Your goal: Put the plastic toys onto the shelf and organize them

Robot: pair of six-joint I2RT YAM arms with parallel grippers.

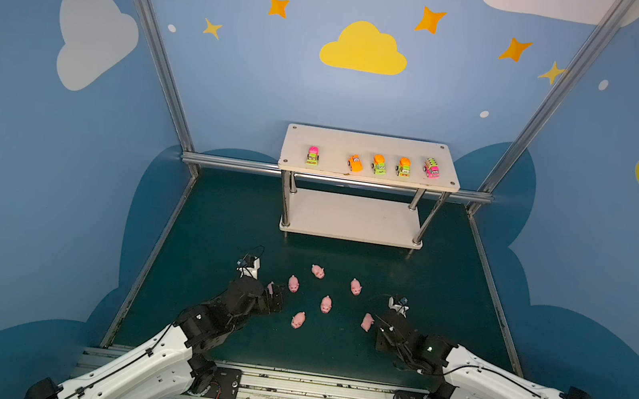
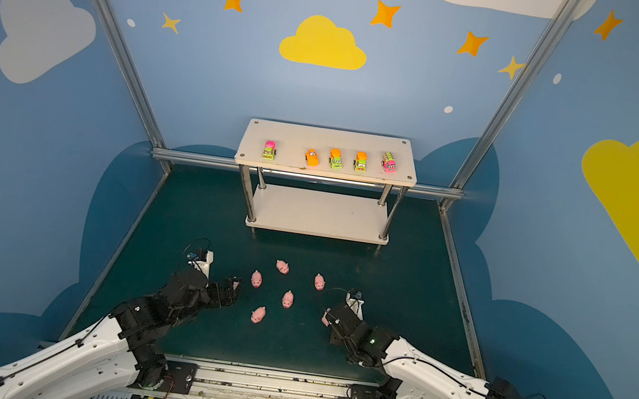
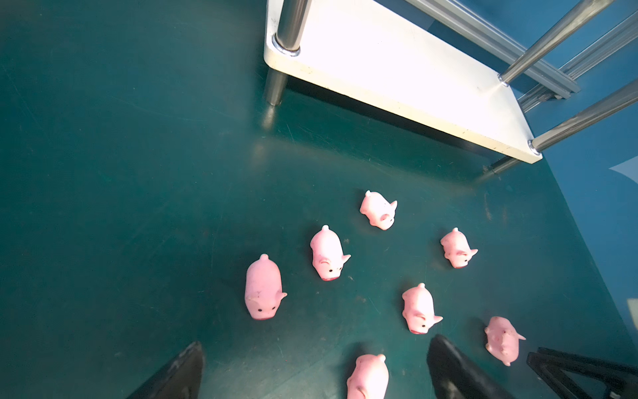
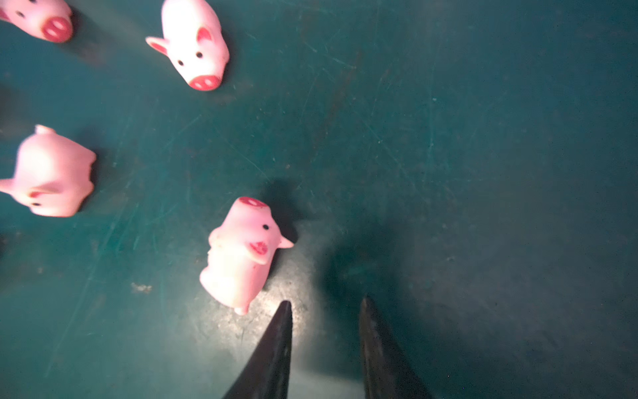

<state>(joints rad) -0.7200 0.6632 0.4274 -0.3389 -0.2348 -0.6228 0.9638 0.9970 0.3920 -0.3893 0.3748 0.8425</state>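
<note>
Peeking behind left end effector [image 1: 280, 297]: pig [image 1: 270, 286].

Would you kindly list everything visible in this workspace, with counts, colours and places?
Toy pigs: seven, pink, scattered on the mat in front of the shelf.
Toy vehicles: five, green, orange and pink, in a row on the shelf's top board.
Shelf: one, white boards, chrome legs, at the back of the mat.
Mat: one, dark green, under everything.
Walls: blue, with clouds and stars.
Frame posts: two, silver, at the back corners.
Left gripper: black, wide open, above the pigs.
Right gripper: black, jaws narrowly apart, empty, beside one pig.
</note>
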